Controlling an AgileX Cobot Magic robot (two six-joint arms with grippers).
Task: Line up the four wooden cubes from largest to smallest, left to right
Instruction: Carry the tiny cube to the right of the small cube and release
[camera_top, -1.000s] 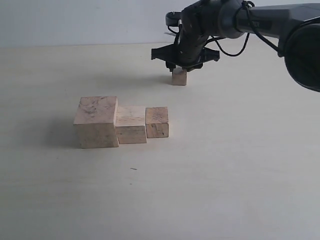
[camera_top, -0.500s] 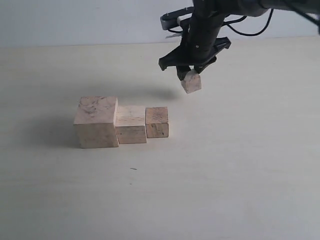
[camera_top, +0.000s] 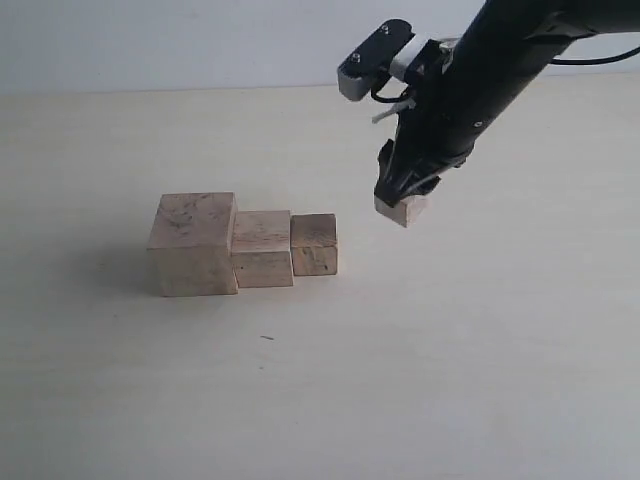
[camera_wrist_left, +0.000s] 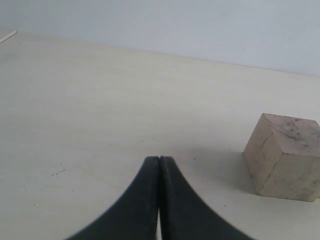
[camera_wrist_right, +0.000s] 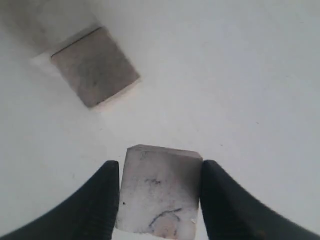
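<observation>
Carrying the smallest cube (camera_top: 405, 211) in the right gripper (camera_top: 398, 201), to the right of the row.
Nearest the camera, three cubes are sitting side by side and touching on the table (camera_top: 300, 400): the big cube (camera_top: 193, 243) at the left, then the middle cube (camera_top: 262, 248), then the third cube (camera_top: 314, 244). Farther back and to the right, the right gripper's jaws are clamping the smallest cube by two opposite faces, holding it tilted, near the third cube but apart from it. The left gripper (camera_wrist_left: 159, 200) is hovering with its jaws pressed together on nothing, the big cube lying ahead of it, off to one side.
</observation>
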